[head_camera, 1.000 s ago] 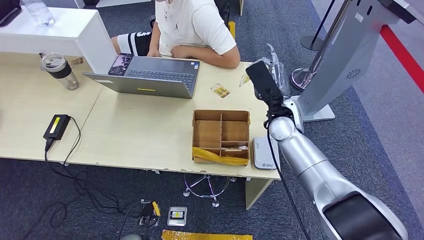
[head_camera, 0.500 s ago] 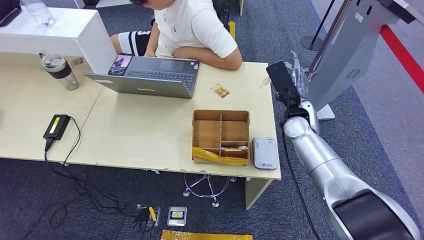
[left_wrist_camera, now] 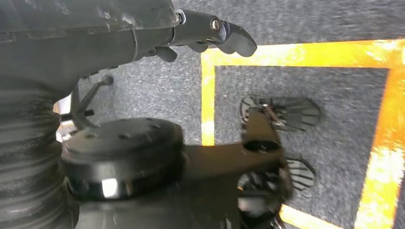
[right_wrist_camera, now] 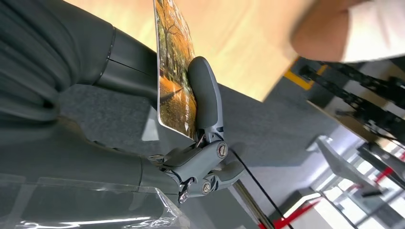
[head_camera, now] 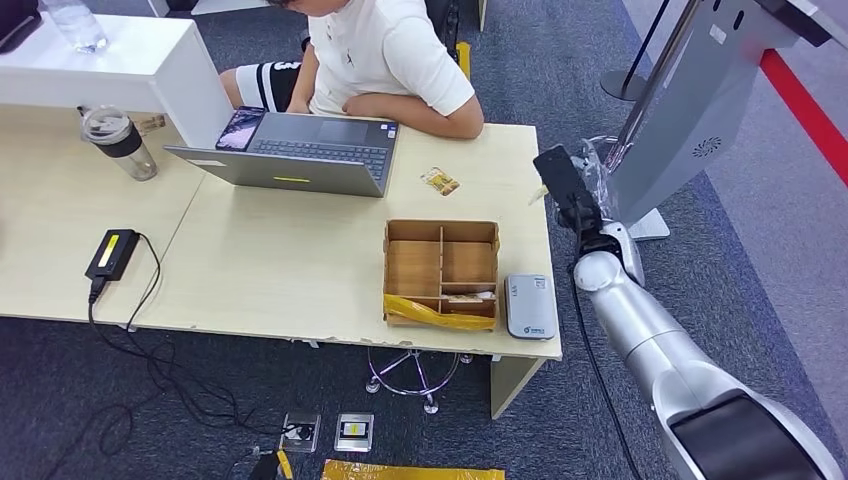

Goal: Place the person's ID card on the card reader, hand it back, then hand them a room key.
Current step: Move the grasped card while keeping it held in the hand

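Note:
My right hand [head_camera: 566, 188] hangs just past the table's right edge, level with the far part of the table. It pinches a card printed with orange autumn trees [right_wrist_camera: 174, 71] between the thumb [right_wrist_camera: 205, 95] and the darker fingers. The white card reader [head_camera: 530, 305] lies flat at the table's near right corner, nearer me than the hand, with nothing on it. A second small card [head_camera: 441, 181] lies on the table by the laptop. My left hand [left_wrist_camera: 210, 31] hangs over the carpet with its fingers apart, holding nothing.
A person [head_camera: 385, 55] sits at the far side, forearm on the table, behind an open laptop [head_camera: 300, 155]. A partitioned cardboard box [head_camera: 442, 270] stands left of the reader. A grey kiosk stand [head_camera: 680, 120] rises close to my right hand. A charger [head_camera: 112, 252] and a tumbler [head_camera: 120, 142] are at left.
My right hand has carried the card from above the table's far right part out past the right edge and slightly nearer me. The person has leaned forward a little.

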`<control>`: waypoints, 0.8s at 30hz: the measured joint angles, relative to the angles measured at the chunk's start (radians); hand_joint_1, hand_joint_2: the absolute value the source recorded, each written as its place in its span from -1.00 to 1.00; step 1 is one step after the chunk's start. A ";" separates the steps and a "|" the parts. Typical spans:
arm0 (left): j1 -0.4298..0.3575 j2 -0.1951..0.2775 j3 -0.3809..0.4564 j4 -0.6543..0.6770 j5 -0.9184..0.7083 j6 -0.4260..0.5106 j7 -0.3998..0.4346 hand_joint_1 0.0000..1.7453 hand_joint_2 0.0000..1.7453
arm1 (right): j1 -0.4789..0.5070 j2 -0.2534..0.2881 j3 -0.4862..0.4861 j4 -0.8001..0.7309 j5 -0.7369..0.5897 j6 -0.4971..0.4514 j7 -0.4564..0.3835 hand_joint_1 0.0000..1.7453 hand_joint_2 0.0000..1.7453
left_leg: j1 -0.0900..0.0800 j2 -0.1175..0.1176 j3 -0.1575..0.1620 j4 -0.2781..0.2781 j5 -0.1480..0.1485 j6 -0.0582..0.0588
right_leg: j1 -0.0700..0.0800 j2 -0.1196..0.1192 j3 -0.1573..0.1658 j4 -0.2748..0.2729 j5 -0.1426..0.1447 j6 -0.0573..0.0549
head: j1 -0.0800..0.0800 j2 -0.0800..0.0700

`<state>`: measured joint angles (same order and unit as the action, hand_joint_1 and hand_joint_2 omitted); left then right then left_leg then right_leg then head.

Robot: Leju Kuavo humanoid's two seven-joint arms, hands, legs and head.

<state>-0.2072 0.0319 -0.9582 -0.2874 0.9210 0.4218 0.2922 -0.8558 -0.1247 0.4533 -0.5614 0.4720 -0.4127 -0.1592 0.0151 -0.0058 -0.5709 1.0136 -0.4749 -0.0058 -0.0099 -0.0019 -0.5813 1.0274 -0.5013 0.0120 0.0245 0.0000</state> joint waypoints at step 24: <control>0.034 0.027 -0.128 -0.011 0.070 0.059 -0.224 -1.00 1.00 | 0.280 -0.144 0.016 0.005 0.040 0.043 0.100 1.00 1.00 | -0.001 0.000 -0.001 0.000 -0.001 0.001 | -0.001 -0.001 0.000 0.000 0.000 0.000 | 0.000 0.000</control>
<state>-0.1729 0.0593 -1.0865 -0.2982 0.9907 0.4805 0.0686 -0.5753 -0.2691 0.4688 -0.5561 0.5117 -0.3695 -0.0591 0.0146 -0.0059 -0.5716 1.0136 -0.4755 -0.0050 -0.0106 -0.0029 -0.5815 1.0270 -0.5013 0.0122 0.0243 0.0000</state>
